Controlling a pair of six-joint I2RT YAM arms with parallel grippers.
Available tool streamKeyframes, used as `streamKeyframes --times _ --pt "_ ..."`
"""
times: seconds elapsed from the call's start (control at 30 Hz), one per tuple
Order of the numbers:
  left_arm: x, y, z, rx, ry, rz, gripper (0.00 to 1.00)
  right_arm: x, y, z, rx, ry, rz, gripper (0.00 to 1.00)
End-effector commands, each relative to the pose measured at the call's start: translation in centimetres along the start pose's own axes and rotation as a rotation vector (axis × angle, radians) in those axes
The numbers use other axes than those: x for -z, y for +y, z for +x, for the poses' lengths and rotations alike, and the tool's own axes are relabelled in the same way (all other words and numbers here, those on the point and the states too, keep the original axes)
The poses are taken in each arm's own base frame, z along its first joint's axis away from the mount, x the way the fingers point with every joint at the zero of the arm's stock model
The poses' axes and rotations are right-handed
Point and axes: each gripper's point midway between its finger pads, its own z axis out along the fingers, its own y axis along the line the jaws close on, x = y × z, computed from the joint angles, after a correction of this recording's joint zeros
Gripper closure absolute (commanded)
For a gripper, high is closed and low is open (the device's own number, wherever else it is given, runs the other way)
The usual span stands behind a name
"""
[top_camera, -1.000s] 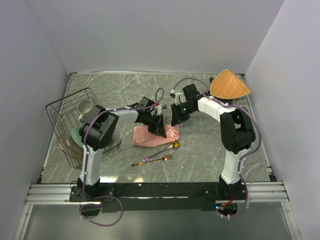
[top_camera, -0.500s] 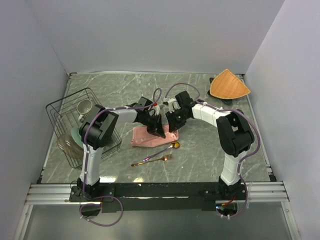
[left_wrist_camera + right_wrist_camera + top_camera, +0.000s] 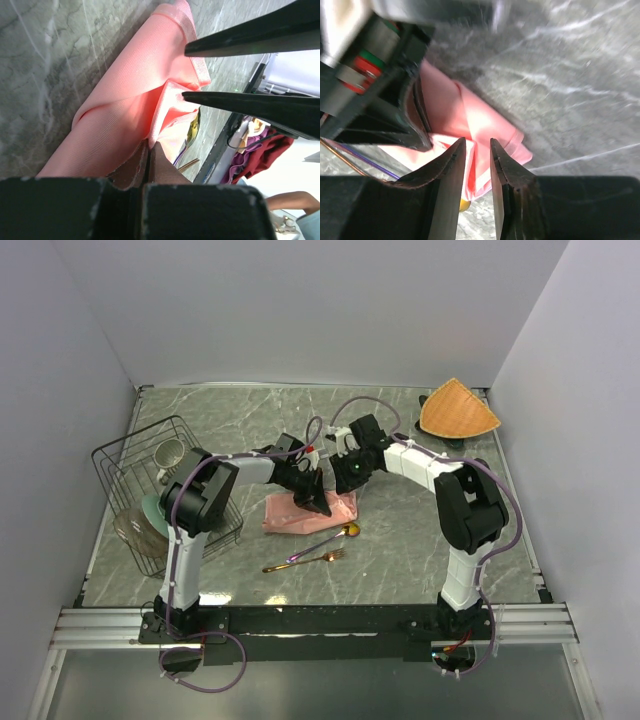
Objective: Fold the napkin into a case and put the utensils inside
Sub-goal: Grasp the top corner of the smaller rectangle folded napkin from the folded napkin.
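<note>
Beneath both jaws, the napkin (image 3: 286, 518) lies partly hidden

Both arms reach inward over the napkin (image 3: 288, 517): left tool (image 3: 321, 506) pinched closed on a raised fold, right tool (image 3: 345, 482) just beside it, fingers narrowly parted.

Grey marble table (image 3: 400, 530) — carries folded napkin (image 3: 285, 516); spoon (image 3: 322, 544) & fork (image 3: 305, 561) just in front; rack (image 3: 140, 435) left; mat (image 3: 458, 410) far-right.

- Top view: soft, even light, sharp, faint shadows
- Left wrist: napkin (image 3: 115, 100) glows bright pink, dark blurred foreground
- Right wrist: upper part blurred, dim foreground
</note>
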Motion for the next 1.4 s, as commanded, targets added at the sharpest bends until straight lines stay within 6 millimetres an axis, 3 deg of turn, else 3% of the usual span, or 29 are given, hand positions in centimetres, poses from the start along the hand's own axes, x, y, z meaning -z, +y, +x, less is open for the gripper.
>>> streamKeyframes --times 0.0,0.6,0.93,1.07,1.2,1.23,1.37 --pt "-0.8 1.8 0.4 0.04 0.014 -0.055 0.99 0.4 -0.4 -1.6 0.018 -0.033 0.033 0.66" --pt "-0.7 2.0 0.2 0.052 0.004 -0.059 0.99 -1.1 0.1 1.5 0.125 0.04 0.07 0.69" --pt "-0.6 2.1 0.0 0.054 -0.003 -0.058 0.99 -1.6 0.7 2.1 0.143 0.07 0.07 0.58" --pt "-0.5 2.0 0.0 0.052 -0.006 -0.057 0.99 -1.7 0.5 2.1 0.151 0.07 0.086 0.59" --pt "-0.4 2.2 -0.1 0.054 -0.006 -0.06 0.99 -1.9 -0.4 1.9 0.141 0.083 0.136 0.73" --pt "-0.4 2.2 -0.1 0.057 -0.007 -0.059 0.99 -1.9 -0.6 1.5 0.139 0.076 0.146 0.82" --pt "-0.4 2.3 0.0 0.063 -0.004 -0.058 0.99 -1.3 -0.9 0.4 0.132 0.054 0.179 1.0"
